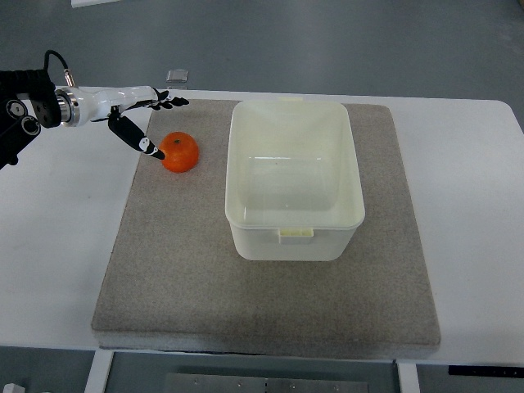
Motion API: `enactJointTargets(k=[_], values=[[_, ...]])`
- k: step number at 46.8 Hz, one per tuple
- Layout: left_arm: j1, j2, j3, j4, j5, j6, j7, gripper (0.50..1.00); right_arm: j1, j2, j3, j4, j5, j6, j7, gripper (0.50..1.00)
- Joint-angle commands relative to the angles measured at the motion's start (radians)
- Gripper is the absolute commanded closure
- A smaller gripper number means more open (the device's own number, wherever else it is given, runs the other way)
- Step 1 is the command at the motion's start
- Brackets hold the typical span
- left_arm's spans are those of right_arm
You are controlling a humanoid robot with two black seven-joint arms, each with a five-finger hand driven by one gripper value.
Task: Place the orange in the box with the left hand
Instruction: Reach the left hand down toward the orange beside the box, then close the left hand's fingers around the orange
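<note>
An orange (180, 152) lies on the grey mat (180, 270), left of the box. The box (294, 178) is a pale, translucent plastic tub, open on top with nothing inside, standing in the mat's middle. My left hand (160, 123) reaches in from the upper left edge, its white forearm ending just above and left of the orange. Its fingers (168, 101) are spread, and the thumb tip touches or nearly touches the orange's left side. The hand holds nothing. My right arm does not show.
The mat lies on a white table (467, 205) whose front edge runs along the bottom. A small grey square object (177, 77) sits at the table's far edge behind the hand. Grey floor lies beyond.
</note>
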Motion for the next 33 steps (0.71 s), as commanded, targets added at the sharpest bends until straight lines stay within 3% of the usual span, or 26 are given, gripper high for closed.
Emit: enactJointTargets(k=[1, 8, 33], values=[[-0.002, -0.006, 0.037, -0.009, 0.063, 0.048, 0.000, 0.512, 0.000, 0.000, 0.000, 0.000, 0.000, 0.000, 0.000, 0.568], [-0.016, -0.009, 0.123, -0.009, 0.075, 0.096, 0.000, 0.512, 0.000, 0.000, 0.000, 0.000, 0.000, 0.000, 0.000, 0.568], [-0.022, -0.047, 0.147, 0.003, 0.136, 0.103, 0.007, 0.519, 0.000, 0.000, 0.000, 0.000, 0.000, 0.000, 0.000, 0.568]])
